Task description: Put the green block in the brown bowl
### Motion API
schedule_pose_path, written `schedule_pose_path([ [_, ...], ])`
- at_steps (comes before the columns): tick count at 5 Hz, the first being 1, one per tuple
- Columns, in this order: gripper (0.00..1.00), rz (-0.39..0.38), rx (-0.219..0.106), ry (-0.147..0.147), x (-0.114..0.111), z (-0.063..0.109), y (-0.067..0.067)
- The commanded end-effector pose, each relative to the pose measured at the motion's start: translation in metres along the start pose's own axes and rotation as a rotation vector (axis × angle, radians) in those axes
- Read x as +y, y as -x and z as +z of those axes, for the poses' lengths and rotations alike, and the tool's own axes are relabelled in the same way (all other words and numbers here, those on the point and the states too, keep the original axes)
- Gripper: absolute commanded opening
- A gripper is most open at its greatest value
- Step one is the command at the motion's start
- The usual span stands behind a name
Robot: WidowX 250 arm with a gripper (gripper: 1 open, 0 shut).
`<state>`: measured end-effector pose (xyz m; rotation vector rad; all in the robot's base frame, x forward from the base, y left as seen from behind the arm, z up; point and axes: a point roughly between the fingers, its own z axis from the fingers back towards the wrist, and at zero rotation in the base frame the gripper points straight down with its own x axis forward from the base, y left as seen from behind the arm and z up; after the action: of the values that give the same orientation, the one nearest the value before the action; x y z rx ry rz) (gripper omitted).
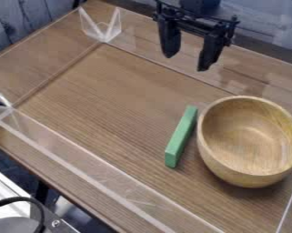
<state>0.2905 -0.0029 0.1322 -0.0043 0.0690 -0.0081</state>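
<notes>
Green block untouched, nothing done yet.
The green block [181, 136] lies on the wooden surface [99, 109] just beside the empty brown bowl [249, 139]; the fingers [188, 47] hover apart, spread wide, holding nothing.

— What's around you?
— My gripper [189, 55] hangs at top centre, jaws wide, bare table [99, 100] below and left. Lower right, the brown bowl [249, 139] crowds the green block [181, 136] beside it.
— Edges?
— Clear walls [45, 77] ring the table.
</notes>
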Motion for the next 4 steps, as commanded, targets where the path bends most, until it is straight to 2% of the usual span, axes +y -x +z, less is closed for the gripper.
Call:
schedule_pose_path([
  [1,1.0,-0.008,0.025,-0.002,-0.004,-0.013,0.01],
  [2,1.0,-0.028,0.047,-0.003,-0.007,-0.032,0.025],
  [4,1.0,-0.047,0.042,0.008,-0.019,-0.059,0.037],
])
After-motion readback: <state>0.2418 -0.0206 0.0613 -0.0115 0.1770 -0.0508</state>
